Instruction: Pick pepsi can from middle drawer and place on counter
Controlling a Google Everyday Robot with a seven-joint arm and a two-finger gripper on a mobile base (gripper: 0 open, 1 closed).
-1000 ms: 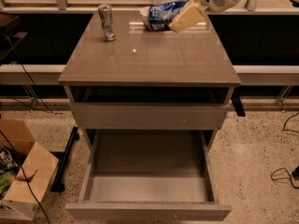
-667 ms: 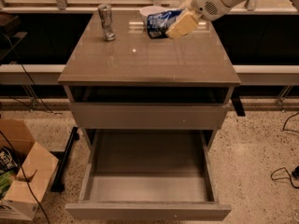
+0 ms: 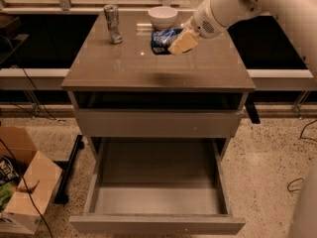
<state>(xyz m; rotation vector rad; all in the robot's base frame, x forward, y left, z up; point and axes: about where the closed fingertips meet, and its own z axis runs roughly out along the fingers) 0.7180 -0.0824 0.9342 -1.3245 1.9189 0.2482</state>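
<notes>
I am holding my two-finger gripper [image 3: 172,42] over the back right part of the glossy, grey-brown squarish counter [image 3: 124,68]. Its pale fingers [image 3: 182,42] are pinching the small blue pepsi can [image 3: 161,38] with white and silver markings. The can is lying tipped on its side in my grip, sticking out to the left of my wrist, and I cannot tell whether it is touching the slab or hanging just above it.

Below, the wide grey box-shaped middle drawer [image 3: 156,202] is standing pulled out and showing only its pale grey floor. That fits the can being out of it and with me, so I judge the picking done and the placing under way.

I am aiming for the bare patch just in front of the round white bowl [image 3: 162,16], well apart from the plain silver metal can [image 3: 112,24], so that neither is getting knocked. Since the can is sideways, I am expecting it may roll once released.
</notes>
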